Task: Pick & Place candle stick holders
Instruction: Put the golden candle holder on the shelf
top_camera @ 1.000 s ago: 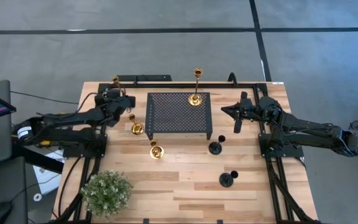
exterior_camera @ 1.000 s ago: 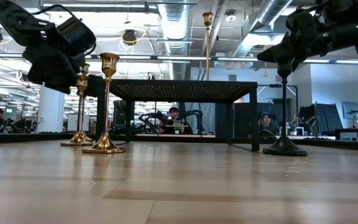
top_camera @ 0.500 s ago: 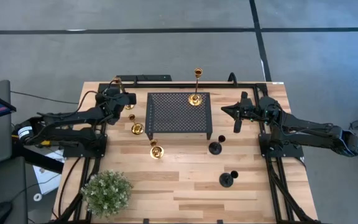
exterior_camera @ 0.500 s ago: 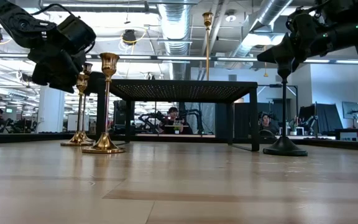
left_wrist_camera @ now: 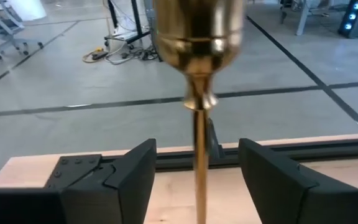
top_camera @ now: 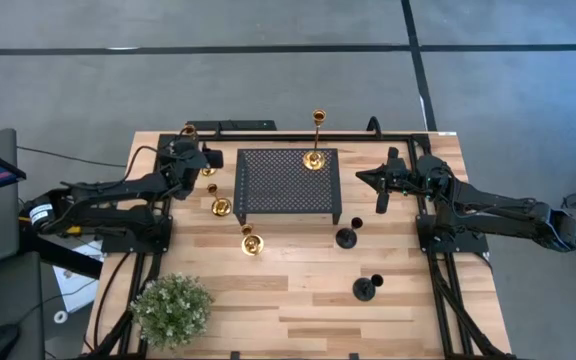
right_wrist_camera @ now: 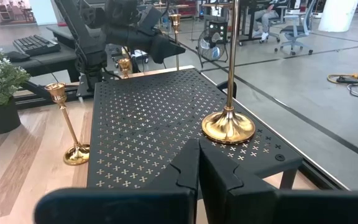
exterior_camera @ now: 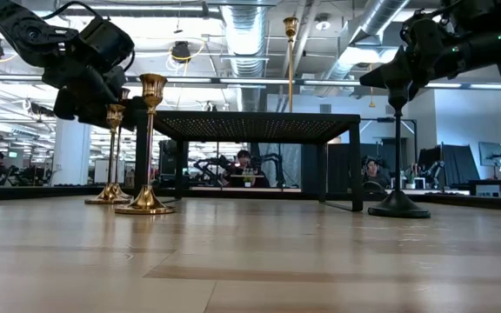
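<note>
Polished gold fills your left wrist view: the stem of a tall gold candle stick holder (left_wrist_camera: 199, 124) stands upright right between the left gripper (top_camera: 200, 160)'s fingers (left_wrist_camera: 132, 180), which are spread wide on either side of it and not touching it. That is the relation to fly by: the holder's long axis is vertical, its cup sits just above the fingers, and the gripper meets it side-on, high on the stem, so you likely only need to close. In the high view this holder (top_camera: 209, 186) stands at the table's far left, just beside the left edge of the black perforated stand (top_camera: 288, 182), with a short gold holder (top_camera: 251, 241) nearer the front edge. The left arm is far nearer than the right. The right gripper (top_camera: 361, 177) waits off the stand's right side with its fingers together, holding nothing. 1 tall gold holder (top_camera: 315, 140) already stands on the stand's far edge, and 2 black holders (top_camera: 347, 232) sit on the wood to the right. The wooden table (top_camera: 298, 300) is flat and bare around the stem's base; mind the stand's edge close by when you lift.
</note>
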Robot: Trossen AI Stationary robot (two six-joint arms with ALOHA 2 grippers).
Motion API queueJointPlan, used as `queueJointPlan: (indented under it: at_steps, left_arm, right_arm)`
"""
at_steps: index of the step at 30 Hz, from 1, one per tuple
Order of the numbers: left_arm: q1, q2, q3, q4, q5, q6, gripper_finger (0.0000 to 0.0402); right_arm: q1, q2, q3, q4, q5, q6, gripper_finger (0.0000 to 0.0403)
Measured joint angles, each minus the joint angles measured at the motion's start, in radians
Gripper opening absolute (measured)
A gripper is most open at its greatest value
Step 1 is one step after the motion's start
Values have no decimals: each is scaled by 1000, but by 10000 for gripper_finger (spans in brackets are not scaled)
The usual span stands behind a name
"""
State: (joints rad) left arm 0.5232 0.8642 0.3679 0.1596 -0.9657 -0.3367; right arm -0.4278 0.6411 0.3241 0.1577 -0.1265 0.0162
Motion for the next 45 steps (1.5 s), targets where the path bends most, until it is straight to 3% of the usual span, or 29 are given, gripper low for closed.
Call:
queueJointPlan:
  at_steps: [7,17,29,38,45]
  left_arm:
    - [27,0,0,9,-20,0,190]
    - [84,3,0,24,58,1,117]
    - [84,1,1,39,134,130,15]
    - [84,-71,1,40,165,284,9]
    - [84,-246,9,35,372,311,9]
  right_arm:
    - [0,0,0,0,0,0,1]
    - [0,0,0,0,0,0,1]
    - [0,0,0,0,0,0,1]
    - [0,0,0,0,0,0,1]
    - [0,0,0,0,0,0,1]
